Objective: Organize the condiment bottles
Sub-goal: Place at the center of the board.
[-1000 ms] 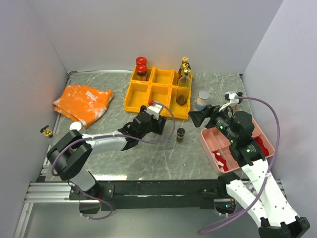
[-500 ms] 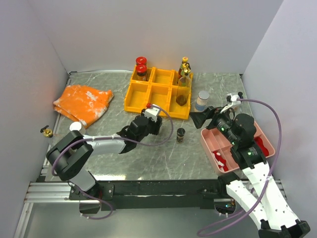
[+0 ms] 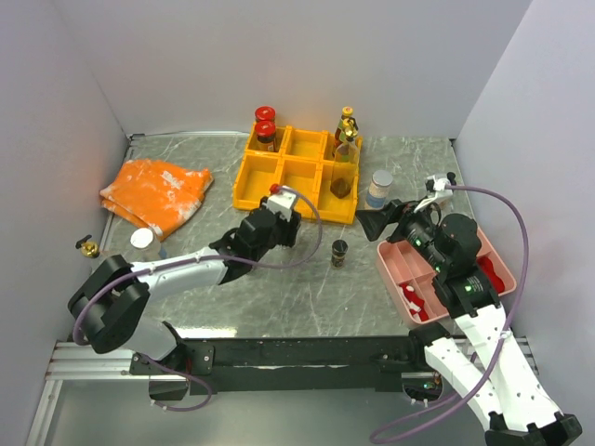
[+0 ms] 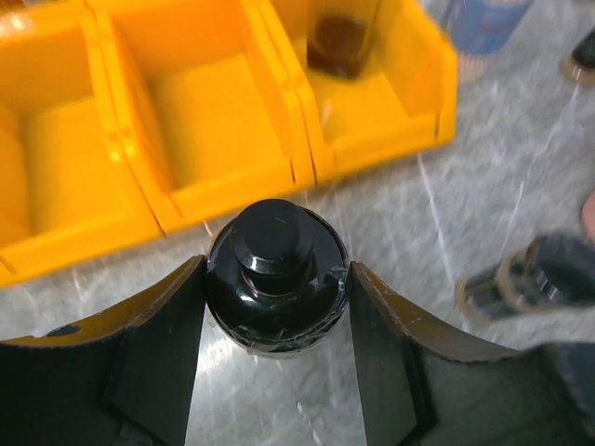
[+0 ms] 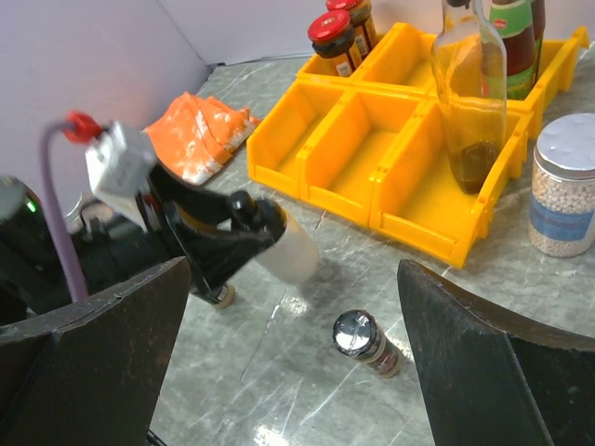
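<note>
Lift confirmed. Holding black-capped bottle (image 4: 276, 246) in left claw (image 4: 279, 274), pinched from both sides at the shoulder. Sits higher now and a touch closer to yellow bin rack (image 3: 251, 190) than a second ago. Reads as off the table (image 3: 307, 297) in right wrist view, tilted, with a pale body under the cap. Hangs just short of the rack's front row, not over any compartment yet. Means pick done, place next: carry forward, then set down upright in a free bin. Seeing front-left and front-middle bins empty in left wrist view, so can use either. Also showing more clearly now, with the arm's upper link swung aside: white-capped item (image 3: 141, 239) near orange cloth (image 3: 153, 190), probably a jar but too small to tell. Plus small brass fitting on the wall at far left, likely only the white-capped item to collect later. Right claw (image 3: 379, 220) spread wide, gripping nothing, hanging near far-left corner of pink tray (image 3: 398, 258); no visible shift over the last half second. Already binned: two red-capped bottles (image 3: 265, 125) back-left, labelled bottles (image 3: 347, 115) back-right, clear bottle with dark liquid (image 3: 342, 181) front-right. Out on table: silver-lidded jar (image 3: 379, 188) just beside rack's right end, small silver-capped bottle (image 3: 339, 253) between the two claws. Roughly half done by count. Main risk: tipping on release, so level the tilt before letting go.
</note>
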